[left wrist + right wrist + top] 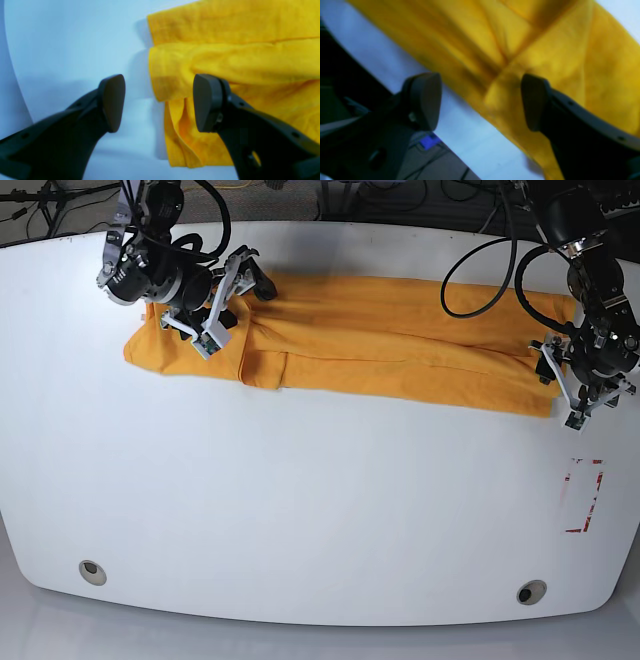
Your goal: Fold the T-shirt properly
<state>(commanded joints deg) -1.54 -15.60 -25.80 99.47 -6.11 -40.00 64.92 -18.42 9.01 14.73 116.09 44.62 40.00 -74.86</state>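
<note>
- Where the white table (310, 510) comes nearest in the base view, two round fittings with dark centres sit in its surface, the left fitting (92, 572) and the right fitting (532, 591) well apart.
- Farther in, on that view's right side, red marks (585, 495) form a broken outline on the tabletop, nearer the camera than the cloth.
- Beyond those marks lies the T-shirt (400, 350), mustard yellow, drawn out in a long, layered strip across the far part of the table, rumpled at the view's left end. Its print and label cannot be made out.
- Over the strip's right end in the base view is the left gripper (159, 102). Its jaws stand apart; in its wrist view, one finger shows against bare white table and the other in front of the yellow cloth, with a folded layer's end showing between them.
- At the rumpled end is the right gripper (481, 102), its jaws also apart. An edge of the shirt runs slantwise between the fingers in its wrist view; whether either finger touches the fabric, I cannot tell.
- Past the table's edge, the right wrist view shows grey floor (440, 165), dark cables (426, 163) and a small blue object (430, 141), too blurred to identify.
</note>
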